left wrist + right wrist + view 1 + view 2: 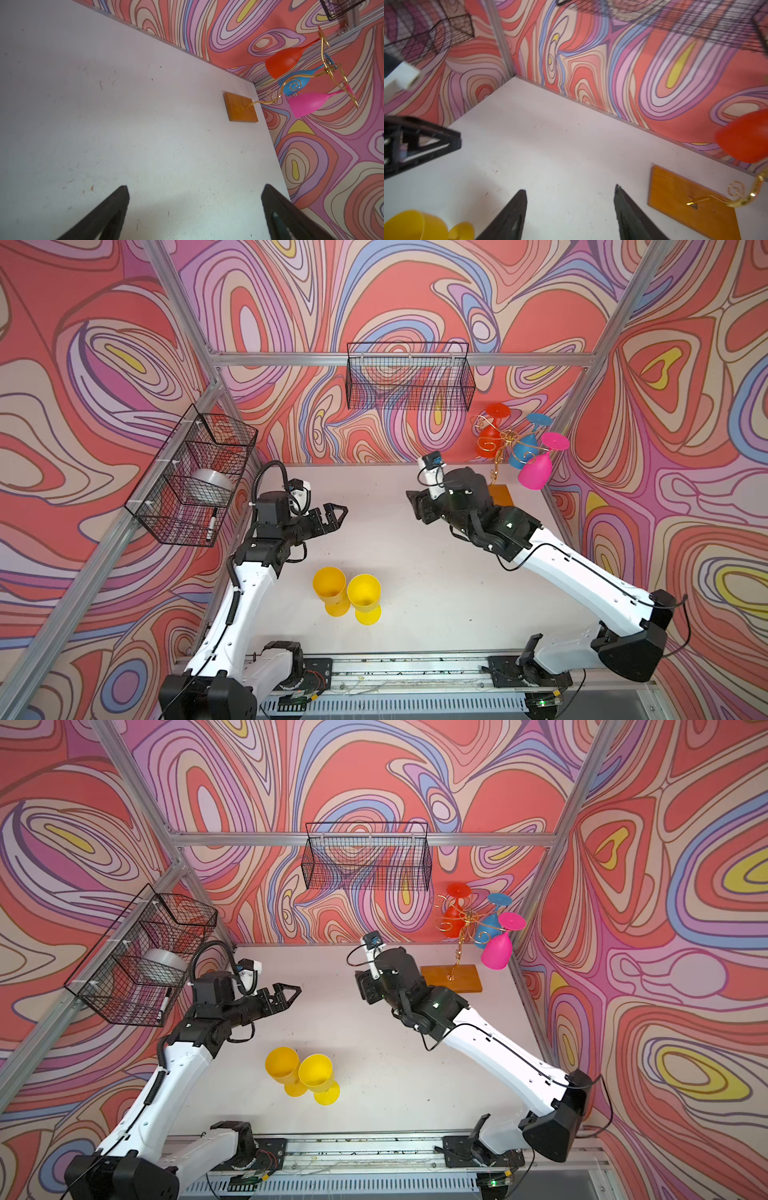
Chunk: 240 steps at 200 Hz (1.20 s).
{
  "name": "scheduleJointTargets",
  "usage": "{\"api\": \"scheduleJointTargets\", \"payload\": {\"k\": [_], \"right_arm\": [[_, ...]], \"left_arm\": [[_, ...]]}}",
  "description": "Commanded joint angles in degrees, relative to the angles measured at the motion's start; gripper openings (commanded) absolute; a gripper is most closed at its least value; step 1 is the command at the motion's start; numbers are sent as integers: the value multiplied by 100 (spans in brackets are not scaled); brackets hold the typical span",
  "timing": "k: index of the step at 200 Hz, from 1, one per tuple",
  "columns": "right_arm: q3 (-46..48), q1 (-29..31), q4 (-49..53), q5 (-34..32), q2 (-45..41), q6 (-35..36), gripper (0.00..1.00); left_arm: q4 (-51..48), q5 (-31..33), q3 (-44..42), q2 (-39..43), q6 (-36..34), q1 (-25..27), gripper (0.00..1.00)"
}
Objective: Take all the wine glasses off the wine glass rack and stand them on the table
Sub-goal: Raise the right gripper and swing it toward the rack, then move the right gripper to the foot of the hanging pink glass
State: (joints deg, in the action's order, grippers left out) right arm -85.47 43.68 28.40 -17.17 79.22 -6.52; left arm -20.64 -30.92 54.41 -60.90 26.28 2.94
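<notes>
The wine glass rack point(496, 439) point(451, 977) point(241, 108) point(685, 197), gold wire on an amber base, stands at the table's back right corner. Three wine glasses hang upside down from it: red point(486, 443) point(453, 917) point(284, 62) point(745, 137), blue point(521, 452) point(295, 85) and pink point(536, 472) point(496, 952) point(307, 104). My right gripper point(415, 506) point(363, 986) point(571, 189) hovers open and empty over bare table, left of the rack's base. My left gripper point(336, 512) point(291, 992) point(194, 189) is wide open, empty, at mid-left.
Two yellow wine glasses point(330, 589) point(365, 595) point(415, 224) stand upright near the table's front, left of centre. A black wire basket point(409, 377) hangs on the back wall. Another basket point(195, 477) on the left wall holds a silver roll and a marker.
</notes>
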Motion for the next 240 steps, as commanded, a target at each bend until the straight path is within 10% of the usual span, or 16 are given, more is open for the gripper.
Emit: {"api": "scheduleJointTargets", "payload": {"k": [1, 149, 240], "right_arm": [[-105, -539, -216, 131, -225, -626, 70], [-152, -5217, -657, 2372, -642, -3026, 69], [634, -6898, -1605, 3892, -463, -4584, 67]], "left_arm": [[235, -99, -67, 208, -261, 148, 100], [974, -166, -473, 983, -666, 1201, 100], [1061, -81, -559, 1034, -904, 1747, 100]]}}
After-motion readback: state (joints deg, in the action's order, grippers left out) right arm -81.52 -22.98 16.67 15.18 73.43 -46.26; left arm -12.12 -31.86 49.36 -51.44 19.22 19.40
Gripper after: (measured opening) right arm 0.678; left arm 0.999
